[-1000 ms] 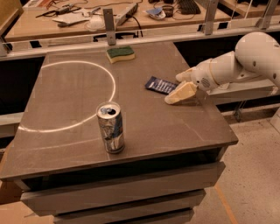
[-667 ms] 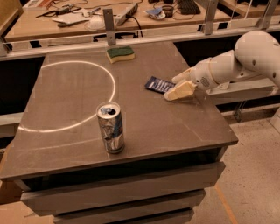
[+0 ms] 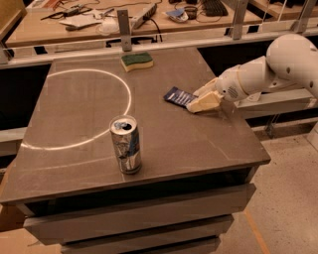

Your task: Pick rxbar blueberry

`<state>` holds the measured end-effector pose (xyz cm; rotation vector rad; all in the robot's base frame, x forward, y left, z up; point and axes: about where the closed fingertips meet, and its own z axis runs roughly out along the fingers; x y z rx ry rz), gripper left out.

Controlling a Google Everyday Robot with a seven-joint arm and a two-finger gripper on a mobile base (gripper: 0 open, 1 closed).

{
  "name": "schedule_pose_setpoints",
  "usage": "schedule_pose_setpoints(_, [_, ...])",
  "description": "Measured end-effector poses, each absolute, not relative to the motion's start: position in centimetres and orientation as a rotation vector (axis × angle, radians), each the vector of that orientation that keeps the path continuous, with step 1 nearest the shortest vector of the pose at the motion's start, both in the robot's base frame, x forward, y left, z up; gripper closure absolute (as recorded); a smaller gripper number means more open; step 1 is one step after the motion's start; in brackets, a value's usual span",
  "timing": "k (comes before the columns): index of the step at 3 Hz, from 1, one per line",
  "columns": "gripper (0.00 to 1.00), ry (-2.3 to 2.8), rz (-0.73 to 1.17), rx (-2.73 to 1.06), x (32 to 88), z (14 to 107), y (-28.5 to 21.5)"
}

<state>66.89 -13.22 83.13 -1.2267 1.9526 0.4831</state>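
The rxbar blueberry (image 3: pixel 178 96) is a flat dark navy wrapper with pale lettering, lying on the grey table (image 3: pixel 89 114) right of centre. My gripper (image 3: pixel 197 99) reaches in from the right on a white arm (image 3: pixel 268 69), low over the table at the bar's right end. Its cream fingers (image 3: pixel 204 103) are shut, one on the far side and one on the near side of the bar's end. The bar lies flat on the table.
A silver-blue drink can (image 3: pixel 125 145) stands near the table's front. A green and yellow sponge (image 3: pixel 137 61) lies at the back edge. A pale ring of light (image 3: pixel 126 99) crosses the left half. A cluttered workbench (image 3: pixel 149 15) and rail posts stand behind.
My gripper has shut at the bar's right end. The bar, can and sponge have not moved.
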Motion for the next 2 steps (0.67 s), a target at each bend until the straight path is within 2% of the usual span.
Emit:
schedule_pose_setpoints(1, [1.00, 1.940, 0.489, -1.236, 66.8, 83.4, -13.0])
schedule_pose_setpoints(2, [1.00, 1.683, 0.574, -1.423, 65.3, 88.4, -9.2])
